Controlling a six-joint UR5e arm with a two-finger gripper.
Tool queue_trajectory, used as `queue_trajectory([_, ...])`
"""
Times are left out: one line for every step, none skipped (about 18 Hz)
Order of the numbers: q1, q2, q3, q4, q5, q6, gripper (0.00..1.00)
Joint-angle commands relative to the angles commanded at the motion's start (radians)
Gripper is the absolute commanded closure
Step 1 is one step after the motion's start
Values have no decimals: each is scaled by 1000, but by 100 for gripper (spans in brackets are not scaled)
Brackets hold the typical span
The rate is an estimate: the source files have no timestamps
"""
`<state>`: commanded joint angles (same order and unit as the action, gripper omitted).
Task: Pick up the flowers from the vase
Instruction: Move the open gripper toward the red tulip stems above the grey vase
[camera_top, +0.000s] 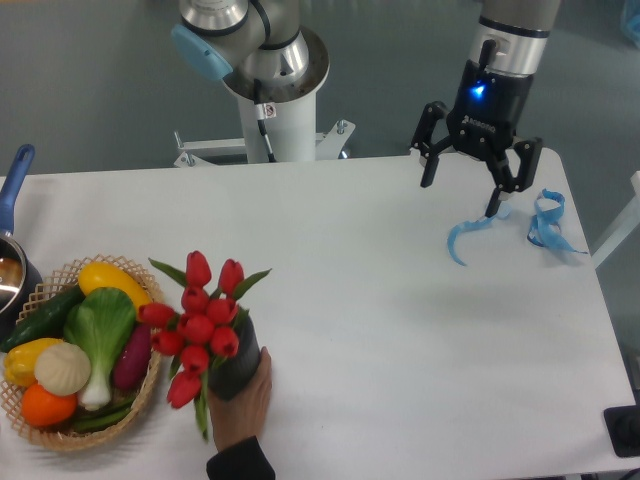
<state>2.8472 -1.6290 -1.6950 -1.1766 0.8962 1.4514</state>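
The flowers (198, 325), a bunch of red tulip buds with green leaves, stand in the dark grey vase (238, 368) at the front left of the white table (380, 330). A human hand (245, 405) grips the vase from below. My gripper (462, 192) is open and empty, hanging over the far right of the table, well away from the flowers and the vase.
A wicker basket (70, 435) of vegetables sits left of the vase. A pot with a blue handle (14, 185) is at the left edge. Blue ribbon pieces (545, 225) lie right of and below the gripper. The robot base (275, 100) stands at the back.
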Motion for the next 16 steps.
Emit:
queue_trajectory([-11, -5, 0, 9, -31, -23, 0])
queue_trajectory([-18, -15, -2, 30, -45, -43, 0])
queue_trajectory([-38, -29, -9, 52, -48, -60, 0])
queue_trajectory([-66, -40, -24, 73, -48, -68, 0])
queue_trajectory([-84, -43, -40, 106, -46, -68, 0])
queue_trajectory([-89, -51, -58, 145, -46, -68, 0])
queue_trajectory([-95, -64, -75, 185, -46, -65, 0])
queue_trajectory([-123, -78, -87, 219, -54, -68, 0])
queue_trajectory([-155, -83, -109, 239, -56, -75, 0])
queue_trajectory([-161, -86, -112, 254, -62, -112, 0])
queue_trajectory([-172, -94, -114, 261, -77, -168, 0])
queue_trajectory([-189, -100, -115, 267, -117, -208, 0])
queue_trajectory([-198, -104, -115, 267, -160, -227, 0])
queue_trajectory([-201, -104, -118, 265, -192, -229, 0])
queue_trajectory([-207, -115, -117, 267, -203, -230, 0])
queue_trajectory([-239, -138, -117, 268, -206, -220, 0])
